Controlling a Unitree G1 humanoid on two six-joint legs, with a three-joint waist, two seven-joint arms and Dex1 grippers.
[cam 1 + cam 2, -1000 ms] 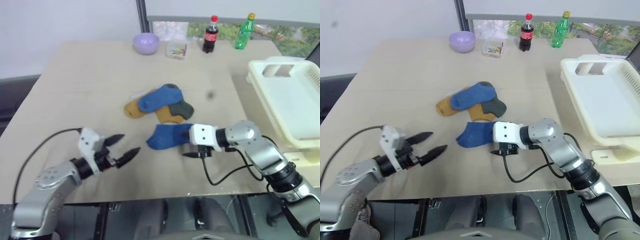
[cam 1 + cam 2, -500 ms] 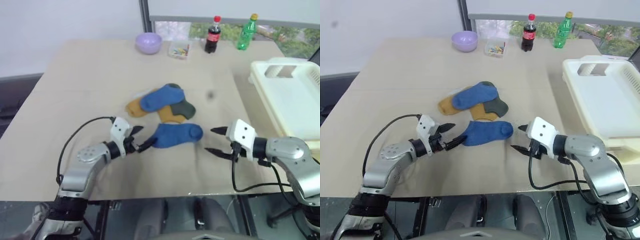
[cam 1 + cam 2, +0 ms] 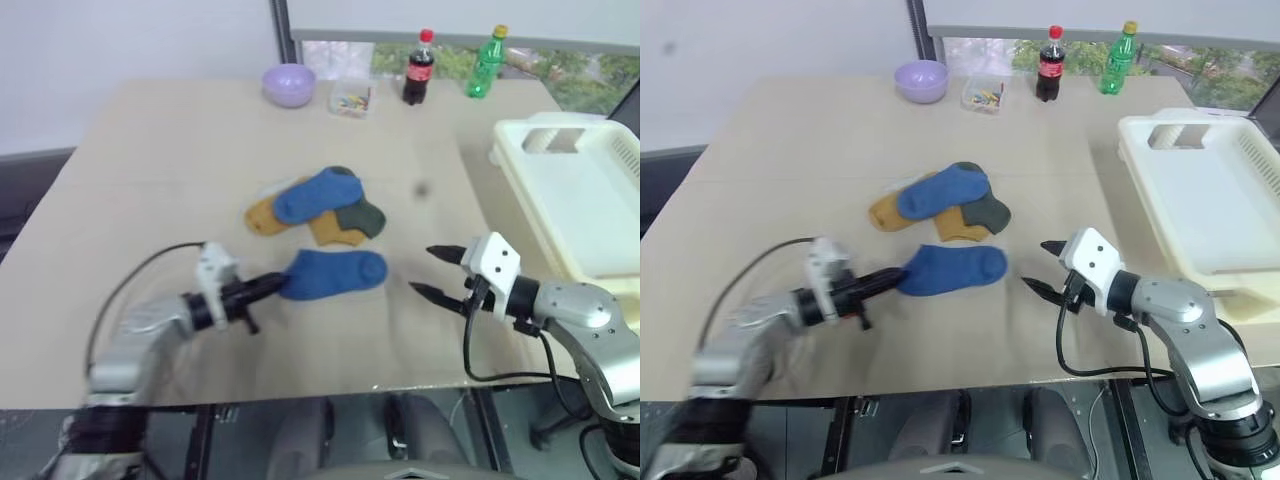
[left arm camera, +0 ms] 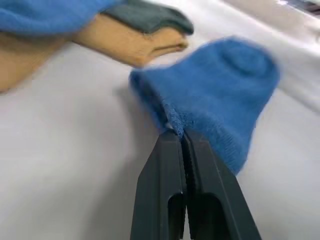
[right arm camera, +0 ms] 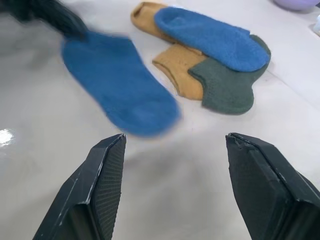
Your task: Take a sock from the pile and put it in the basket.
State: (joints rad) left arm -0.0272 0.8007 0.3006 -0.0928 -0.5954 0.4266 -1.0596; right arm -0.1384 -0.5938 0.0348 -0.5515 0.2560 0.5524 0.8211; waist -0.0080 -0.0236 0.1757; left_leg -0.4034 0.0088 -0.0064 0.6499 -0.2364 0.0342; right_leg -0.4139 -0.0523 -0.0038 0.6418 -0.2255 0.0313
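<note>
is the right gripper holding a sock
No, the right gripper is open and empty, apart from the lone blue sock, whose edge the shut left gripper pinches.

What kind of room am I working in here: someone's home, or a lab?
Probably an office or lab set up for a laundry-sorting trial, not a home: a large plain table stands by a window, with loose socks, a cream basket and two drink bottles on it.

No legible text; label on cola bottle too small to read
</note>
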